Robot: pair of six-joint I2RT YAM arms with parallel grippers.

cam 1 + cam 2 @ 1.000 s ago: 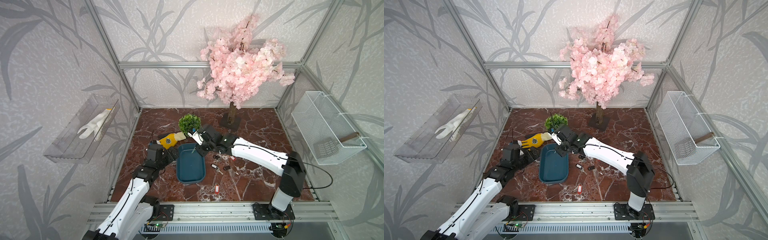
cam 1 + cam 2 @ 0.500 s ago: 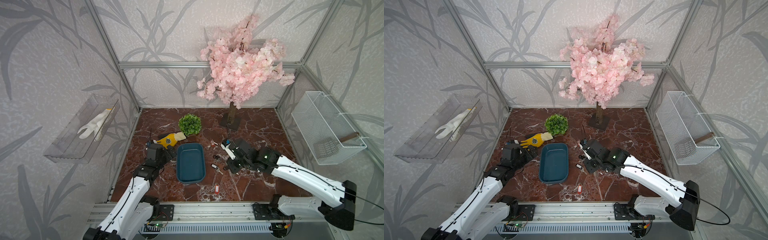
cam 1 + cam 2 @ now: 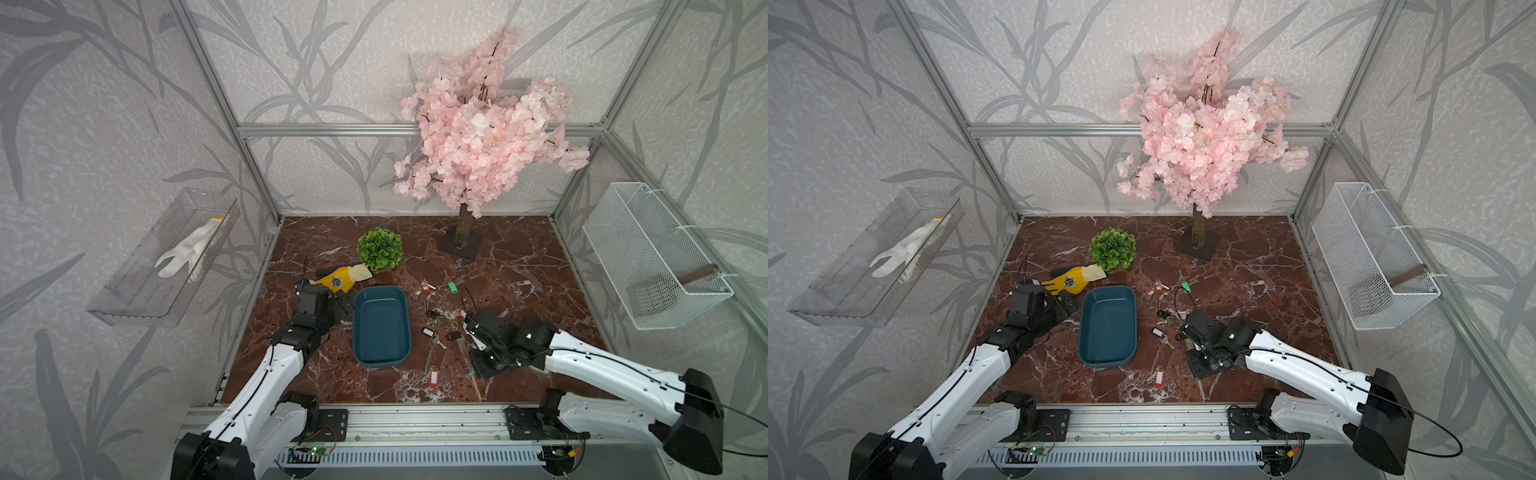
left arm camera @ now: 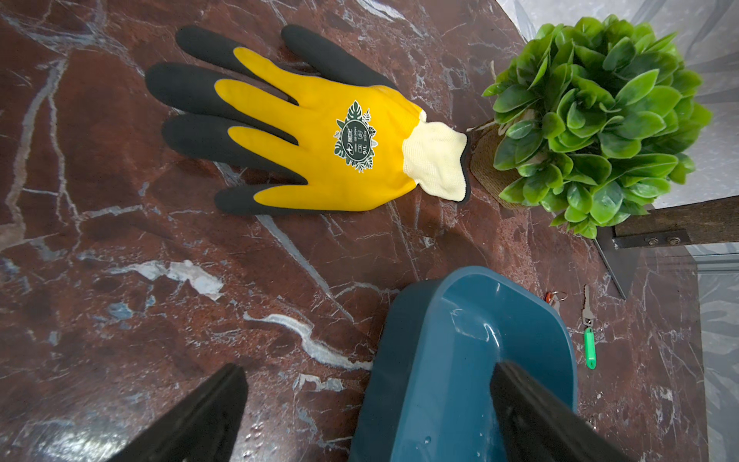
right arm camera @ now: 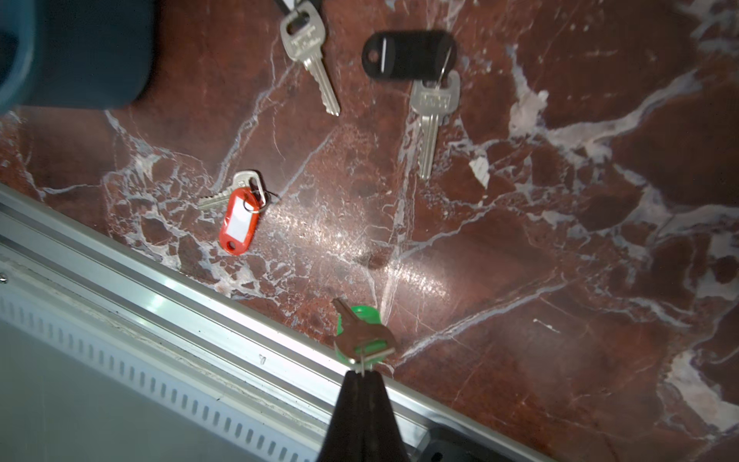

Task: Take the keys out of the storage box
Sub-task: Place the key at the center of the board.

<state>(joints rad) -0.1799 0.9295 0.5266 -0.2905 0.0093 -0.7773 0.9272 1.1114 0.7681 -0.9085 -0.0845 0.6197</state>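
several keys (image 3: pixel 428 331) lie scattered on the desk (image 3: pixel 519 291), outside the storage box (image 3: pixel 381 328), between its right long side and the desk's right edge

storage box sits left of desk centre, long sides running front to back

right claw (image 5: pixel 362 374) clenched on the ring of a green-tagged key (image 5: pixel 362 340); key and tag hang from the closed tips, near the desk's front edge

red-tagged key (image 5: pixel 240 218) lies flat near the front edge; black-tagged key (image 5: pixel 408 54) further in, toward the box

second green-tagged key (image 4: pixel 590 348) lies further back, right of the box

left claw (image 4: pixel 368 372) released, fingers spread wide at the box's back left corner: one finger (image 4: pixel 528 412) over the box interior, the other over bare desk; contact with the rim: cannot tell

yellow glove (image 4: pixel 320 132) flat on the desk behind the box, cuff against a green plant ball (image 4: pixel 592 120)
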